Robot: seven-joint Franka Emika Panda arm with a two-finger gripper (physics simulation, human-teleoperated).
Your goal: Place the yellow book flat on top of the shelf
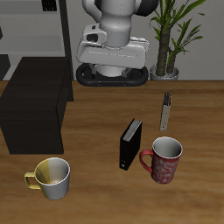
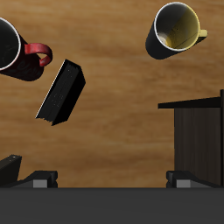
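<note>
Yellow book [image 1: 165,109] stands upright on the table [image 1: 96,131], thin and seen edge-on, farther back than the red mug [image 1: 163,160] and near the potted plant [image 1: 171,39]. It is well apart from the shelf [image 1: 33,105], the low black box across the table, whose flat top is bare.

The pincer [image 2: 112,179] hangs high near the robot's base. In the wrist view its two fingers show far apart with nothing between them, so it is spread wide and grips nothing.

Judging from this, the step in hand is the reach for the book, and nothing of the task is done yet. To do it well, the arm should travel over to the pale book, not the black book [image 1: 130,144] standing nearer the table's front edge beside the red mug. The pincer should be turned so its fingers close across the thin covers and should come down from above on the top edge. A firm, centred grip matters, since the book must later be tipped flat for laying on the shelf. A skewed approach could topple so narrow a thing.

As for containers, the yellow mug [image 1: 51,178] shows a pale, empty inside. The red mug's inside looks dark and, as far as can be told, also empty.
</note>
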